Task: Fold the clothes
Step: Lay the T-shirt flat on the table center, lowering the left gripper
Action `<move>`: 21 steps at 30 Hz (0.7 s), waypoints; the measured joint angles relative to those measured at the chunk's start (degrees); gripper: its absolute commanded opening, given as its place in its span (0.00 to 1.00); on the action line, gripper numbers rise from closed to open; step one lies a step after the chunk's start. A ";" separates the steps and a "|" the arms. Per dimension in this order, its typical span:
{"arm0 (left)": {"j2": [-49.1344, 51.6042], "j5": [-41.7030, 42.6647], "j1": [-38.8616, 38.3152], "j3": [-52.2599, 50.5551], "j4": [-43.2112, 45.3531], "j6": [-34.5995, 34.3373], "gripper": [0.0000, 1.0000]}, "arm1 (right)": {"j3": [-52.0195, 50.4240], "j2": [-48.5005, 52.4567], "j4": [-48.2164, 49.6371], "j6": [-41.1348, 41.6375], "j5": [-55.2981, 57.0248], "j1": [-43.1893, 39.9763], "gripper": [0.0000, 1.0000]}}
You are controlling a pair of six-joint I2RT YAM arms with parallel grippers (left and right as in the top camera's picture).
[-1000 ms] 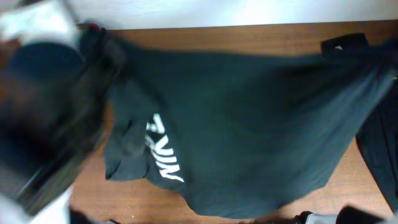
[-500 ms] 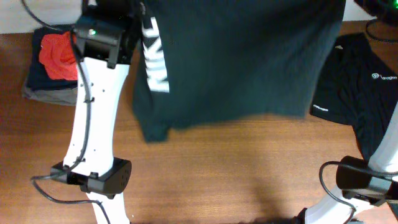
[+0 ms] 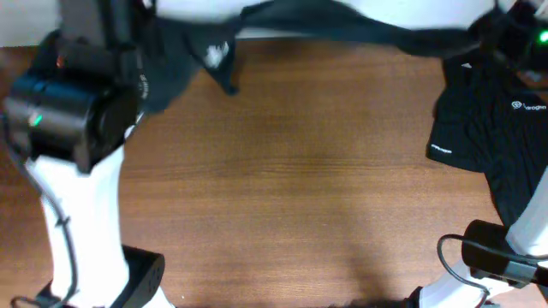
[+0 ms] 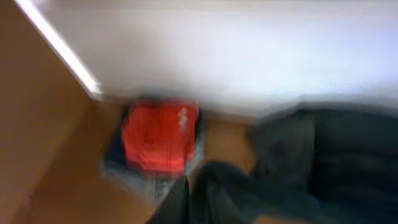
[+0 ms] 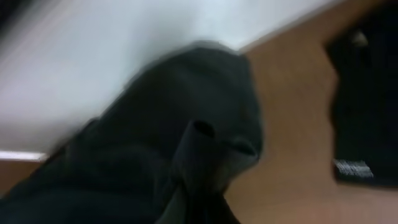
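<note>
A black shirt (image 3: 342,30) hangs stretched and bunched along the table's far edge, a white print (image 3: 214,53) showing near its left end. Its left end runs behind my raised left arm (image 3: 73,111). In the left wrist view, dark cloth (image 4: 292,155) reaches my left gripper (image 4: 186,202), but blur hides how the jaws stand. My right gripper (image 5: 199,186) is shut on a bunched fold of the same shirt (image 5: 186,106), at the far right (image 3: 505,34). A second black shirt (image 3: 492,128) lies flat on the right of the table.
A red item (image 4: 160,137) tops a folded dark stack near the far left corner, seen only from the left wrist. The brown wooden table (image 3: 291,188) ends at a white wall behind. The right arm's base (image 3: 492,252) stands at the near right.
The black shirt, spread over the table a second ago, has been swept up to the far edge. Both arms moved away from me, and the left arm now rises high at the left.
</note>
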 measured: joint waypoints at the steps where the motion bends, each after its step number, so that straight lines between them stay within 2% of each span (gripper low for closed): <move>1: 1.38 1.36 0.15 -1.42 -1.64 -1.27 0.01 | -0.61 0.13 -1.79 -0.39 1.57 0.66 0.04; 4: 6.99 6.19 0.33 -6.38 -4.90 -3.58 0.01 | -3.13 1.18 -5.92 -1.40 6.36 2.60 0.04; 6: 10.64 10.10 0.33 -10.03 -6.88 -4.79 0.05 | -4.87 2.05 -7.28 -1.75 9.16 3.45 0.04; 7: 12.48 12.15 0.33 -11.98 -7.61 -5.22 0.17 | -5.75 2.47 -7.58 -1.79 10.45 3.63 0.04; 8: 14.01 14.01 0.33 -13.75 -8.13 -5.38 0.39 | -6.62 2.73 -7.87 -1.81 11.58 3.63 0.06; 10: 15.82 17.14 0.33 -17.49 -8.31 -5.97 0.66 | -8.31 3.02 -7.96 -1.92 13.77 3.61 0.28; 11: 16.15 18.01 0.33 -18.75 -8.41 -6.05 0.68 | -9.09 3.08 -7.96 -1.88 14.62 3.54 0.45; 13: 16.35 19.52 0.33 -21.90 -8.22 -6.43 0.68 | -10.84 3.06 -7.93 -2.14 15.89 3.54 0.70; 15: 16.35 20.50 0.33 -24.00 -7.41 -6.54 0.67 | -13.20 3.06 -7.65 -2.64 16.72 3.54 0.78; 21: 16.33 24.24 -0.17 -26.18 -3.87 -5.25 0.65 | -19.69 3.21 -4.48 -2.80 19.69 3.54 0.90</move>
